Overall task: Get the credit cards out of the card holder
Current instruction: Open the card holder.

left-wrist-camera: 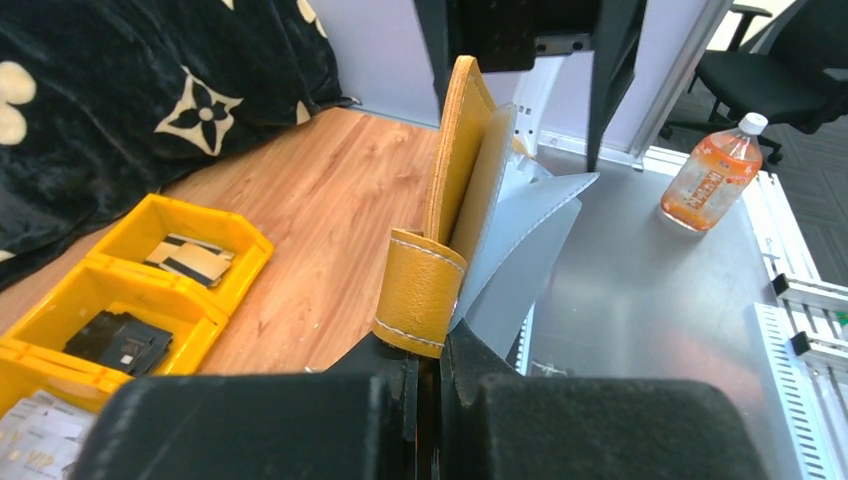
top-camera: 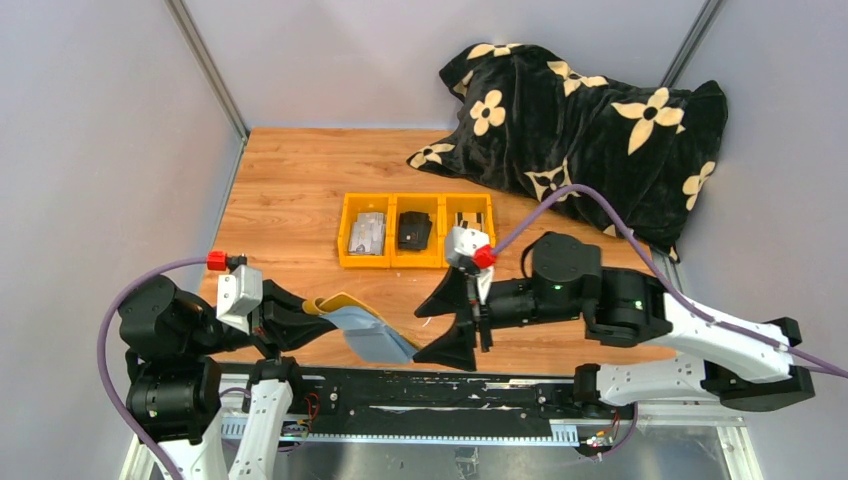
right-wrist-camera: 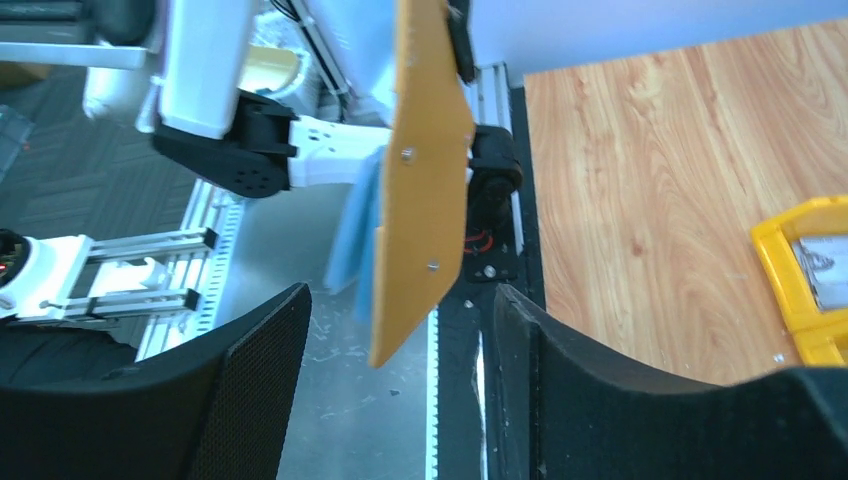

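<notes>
My left gripper (top-camera: 300, 322) is shut on the folded edge of the mustard-yellow card holder (top-camera: 345, 300) and holds it open above the table's near edge, its grey-blue inner faces (top-camera: 378, 338) spread toward the right gripper. In the left wrist view the holder (left-wrist-camera: 420, 290) stands upright from the shut left gripper (left-wrist-camera: 440, 352). My right gripper (top-camera: 455, 322) is open, and the holder's lower corner (right-wrist-camera: 420, 180) hangs between its spread fingers (right-wrist-camera: 245, 385). Pale credit cards (top-camera: 367, 233) lie in the tray's left compartment, striped ones (top-camera: 470, 217) in its right. I cannot tell whether a card is in the holder.
The yellow three-compartment tray (top-camera: 343, 232) sits mid-table with a stack of black cards (top-camera: 413, 230) in its middle compartment. A black flowered blanket (top-camera: 590, 130) fills the back right. An orange drink bottle (left-wrist-camera: 710, 170) stands beyond the metal front rail (top-camera: 430, 392).
</notes>
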You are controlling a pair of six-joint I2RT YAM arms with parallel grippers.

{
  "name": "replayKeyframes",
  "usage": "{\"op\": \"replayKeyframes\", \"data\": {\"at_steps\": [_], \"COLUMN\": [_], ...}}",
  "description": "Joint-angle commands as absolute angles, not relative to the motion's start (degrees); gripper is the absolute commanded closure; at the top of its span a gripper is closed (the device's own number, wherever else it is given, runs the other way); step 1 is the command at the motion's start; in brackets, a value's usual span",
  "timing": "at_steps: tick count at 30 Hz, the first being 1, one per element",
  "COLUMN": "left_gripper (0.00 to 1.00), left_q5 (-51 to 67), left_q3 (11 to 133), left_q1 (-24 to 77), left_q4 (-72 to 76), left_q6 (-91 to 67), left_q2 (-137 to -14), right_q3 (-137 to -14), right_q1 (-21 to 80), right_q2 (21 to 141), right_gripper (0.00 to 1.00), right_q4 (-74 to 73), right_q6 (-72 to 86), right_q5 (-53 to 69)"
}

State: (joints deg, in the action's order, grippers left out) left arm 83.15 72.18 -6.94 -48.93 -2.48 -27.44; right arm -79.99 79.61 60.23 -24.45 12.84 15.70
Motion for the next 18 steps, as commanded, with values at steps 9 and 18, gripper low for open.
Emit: {"op": "replayKeyframes", "data": {"at_steps": [9,18], "left_gripper": [1.00,1.00], "left_q5": [84.96,85.14], "left_q3": [74.86,75.31], "left_q1": [-7.12,-7.10], "left_q4": [-48.78,-48.78], "left_q6": [-8.05,-8.44], "left_q2": [-29.00,-28.92], "right_q3": [-84.25,-85.48], "right_q1": [79.89,79.89], "right_q2": [63.22,64.94], "right_gripper": [0.42,0.69], "right_q4": [-23.23,-23.09], "right_q6": [14.33,14.69], "right_q5": [21.18,23.16]}}
